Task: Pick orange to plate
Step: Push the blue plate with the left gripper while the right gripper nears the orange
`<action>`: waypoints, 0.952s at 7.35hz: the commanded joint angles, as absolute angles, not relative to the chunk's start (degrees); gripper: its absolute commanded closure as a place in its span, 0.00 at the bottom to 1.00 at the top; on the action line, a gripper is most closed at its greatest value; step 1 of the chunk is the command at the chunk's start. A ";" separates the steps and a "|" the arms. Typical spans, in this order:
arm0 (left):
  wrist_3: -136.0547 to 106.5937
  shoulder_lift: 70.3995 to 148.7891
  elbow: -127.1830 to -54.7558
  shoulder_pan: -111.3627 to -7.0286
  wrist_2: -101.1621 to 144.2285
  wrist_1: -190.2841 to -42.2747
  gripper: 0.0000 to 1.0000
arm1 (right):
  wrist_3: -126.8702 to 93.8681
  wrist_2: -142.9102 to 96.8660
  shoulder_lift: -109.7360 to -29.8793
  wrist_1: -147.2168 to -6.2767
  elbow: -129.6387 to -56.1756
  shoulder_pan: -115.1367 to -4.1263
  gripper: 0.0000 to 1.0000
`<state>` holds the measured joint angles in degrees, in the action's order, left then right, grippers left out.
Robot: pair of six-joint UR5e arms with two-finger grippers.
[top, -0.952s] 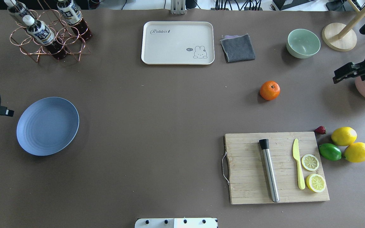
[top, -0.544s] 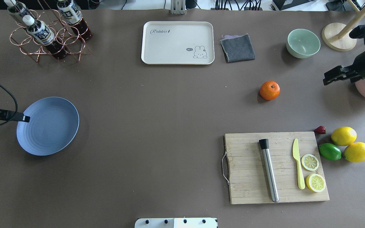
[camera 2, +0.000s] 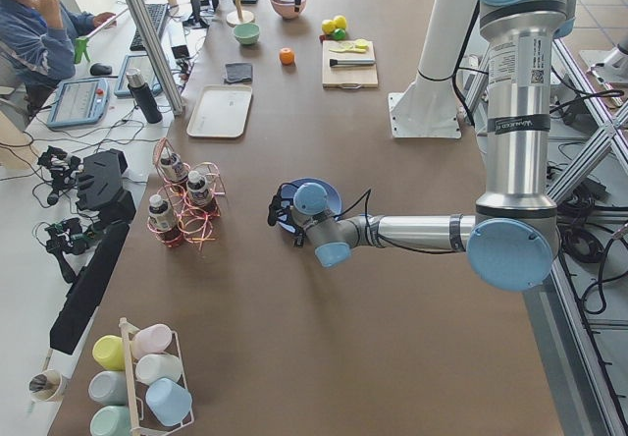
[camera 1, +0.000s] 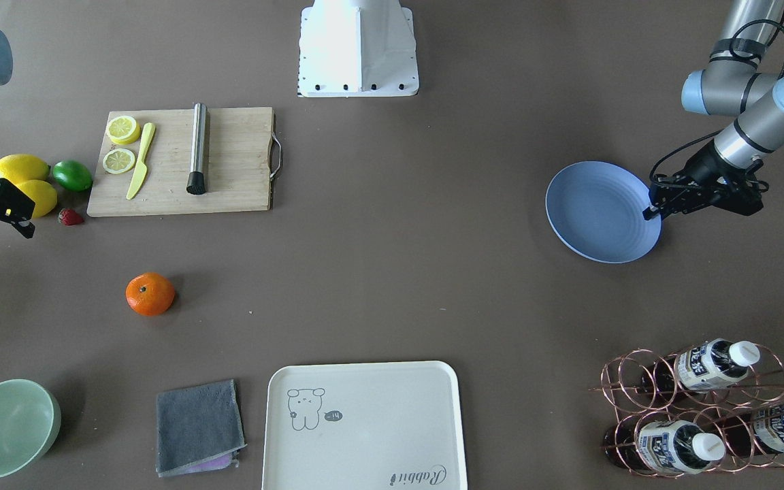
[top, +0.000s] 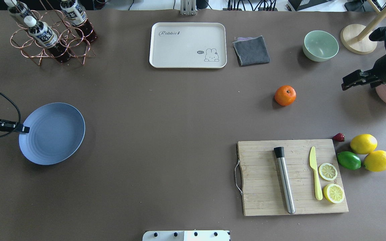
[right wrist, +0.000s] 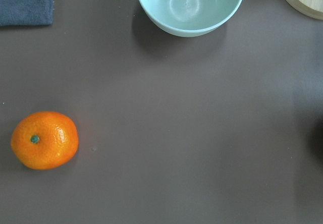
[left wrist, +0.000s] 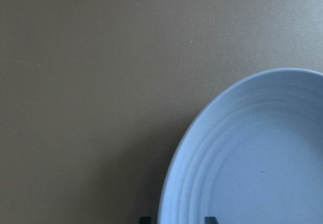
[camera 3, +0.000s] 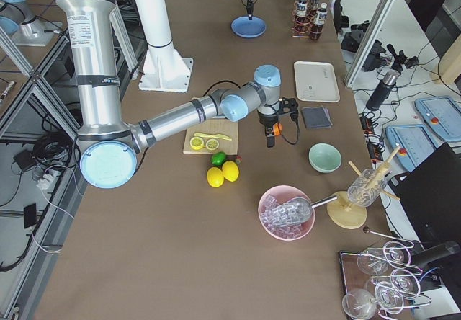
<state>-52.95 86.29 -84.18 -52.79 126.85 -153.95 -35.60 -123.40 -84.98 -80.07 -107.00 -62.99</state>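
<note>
The cream tray [top: 179,47] reads "Rabbit", well apart from the orange [top: 285,95].

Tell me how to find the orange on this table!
Start at the wooden cutting board. Past its side away from the robot, alone on bare table, sits the orange. It's bright orange, unlike the yellow lemons and green lime beside the board.

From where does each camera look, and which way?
Overhead: from behind, downward; left gripper, right gripper.
Front: from opposite, downward; both grippers.
Left end: along table; left arm near.
Right end: along table; right arm near.
Left wrist: down onto plate; fingertips.
Right wrist: down onto orange; no clear fingers.
Front and overhead share plate, orange.
</note>
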 commanded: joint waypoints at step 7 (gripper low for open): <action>-77.33 111.04 -86.48 -43.80 123.36 -145.18 1.00 | -35.60 -123.66 -84.90 -80.07 -106.70 -62.84 0.02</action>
